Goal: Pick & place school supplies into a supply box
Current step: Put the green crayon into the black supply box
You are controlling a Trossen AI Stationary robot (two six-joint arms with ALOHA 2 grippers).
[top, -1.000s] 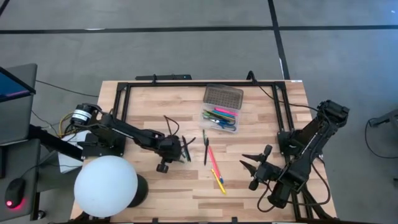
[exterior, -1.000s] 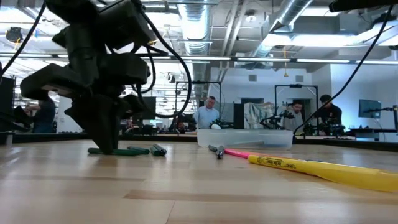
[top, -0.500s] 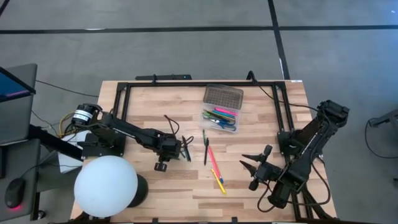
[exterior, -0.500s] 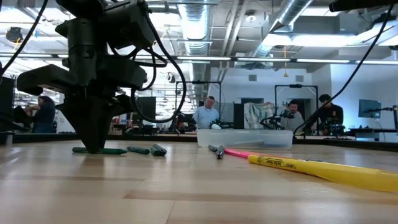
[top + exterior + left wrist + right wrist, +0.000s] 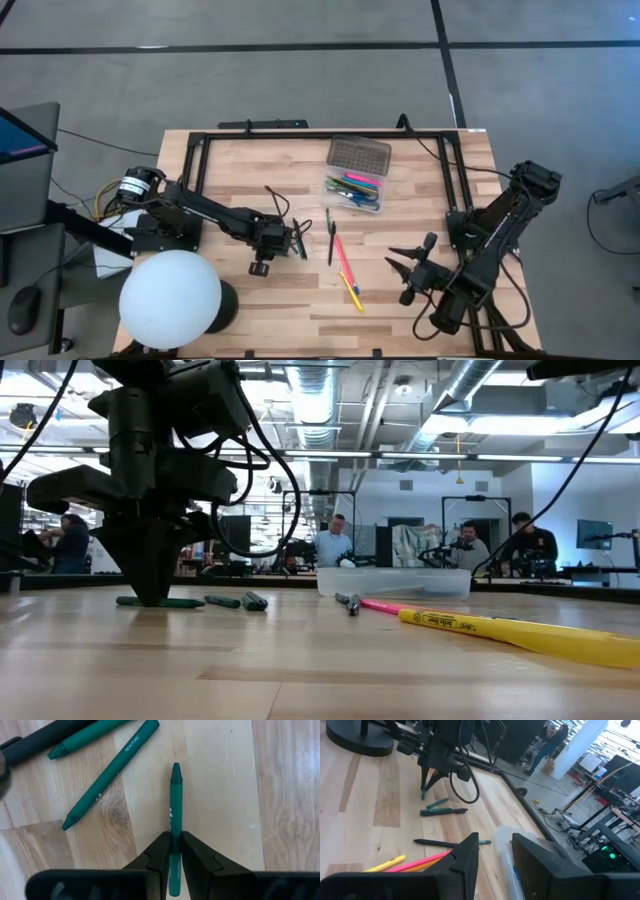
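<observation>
"NON-TOXIC" reads in white letters along the barrel of a green crayon [image 5: 112, 772] lying on the wooden table [image 5: 220, 780]. Print on the other crayons and the yellow marker [image 5: 500, 630] is too small to read.

- The left claw [image 5: 173, 851] has slid along the counter [image 5: 240, 290] — towards its own arm's side.
- The green crayon [image 5: 174, 810] between its fingers came along, away from the other crayons [image 5: 110, 775].

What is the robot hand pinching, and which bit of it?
The left hand pinches a green crayon near its middle, on the table. The right hand holds nothing.
</observation>
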